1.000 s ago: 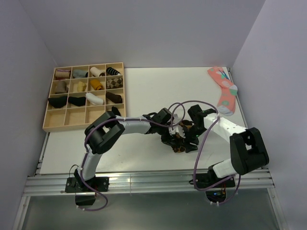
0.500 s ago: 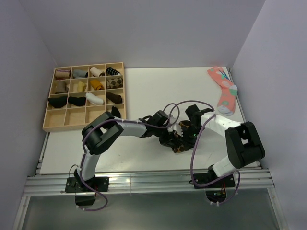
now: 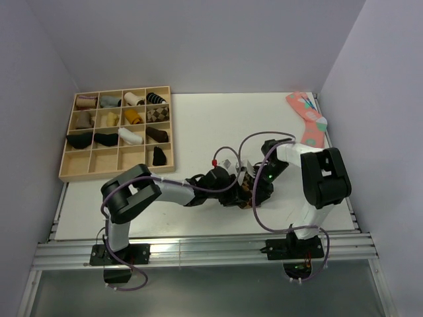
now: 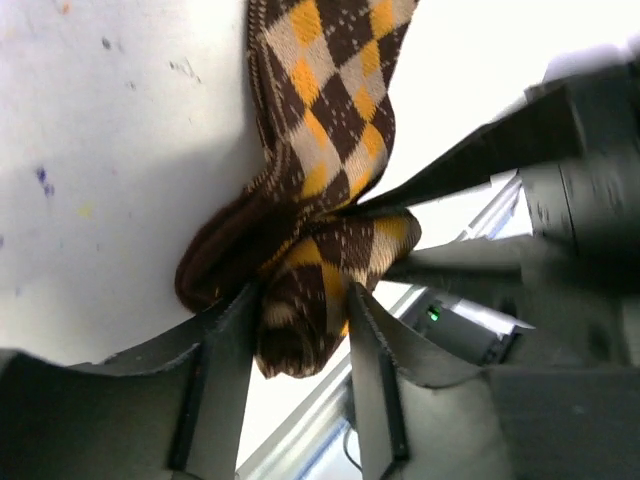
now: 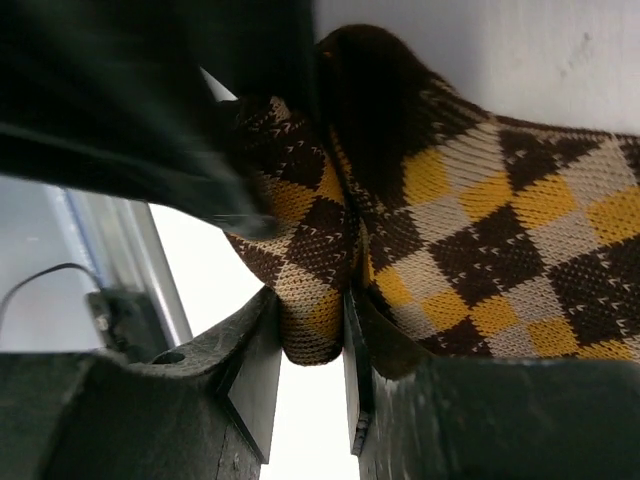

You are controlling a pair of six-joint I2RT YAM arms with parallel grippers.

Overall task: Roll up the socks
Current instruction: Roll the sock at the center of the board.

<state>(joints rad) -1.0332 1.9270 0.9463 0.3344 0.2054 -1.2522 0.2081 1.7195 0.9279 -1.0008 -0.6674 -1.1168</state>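
Observation:
The socks [image 3: 246, 190] are a dark brown knit with orange-tan diamonds, bunched into a fold on the white table between both arms. In the left wrist view the socks [image 4: 330, 120] stretch away flat, and their folded end bulges between the fingers of my left gripper [image 4: 300, 300], which stand apart around it. My right gripper [image 5: 310, 310] is shut on a fold of the socks [image 5: 500, 220], pinched between its two pads. Seen from the top, the left gripper [image 3: 238, 187] and right gripper [image 3: 259, 185] meet at the socks from opposite sides.
A wooden compartment tray [image 3: 66, 173] with several rolled socks stands at the back left. A pink sock [image 3: 309, 125] lies at the back right near the wall. The metal rail [image 3: 198, 247] runs along the table's front edge, close below the grippers.
The right arm has folded inward and its jaws have closed on the socks. The left arm has stayed at about the same height and its jaws have spread apart from a tight pinch.

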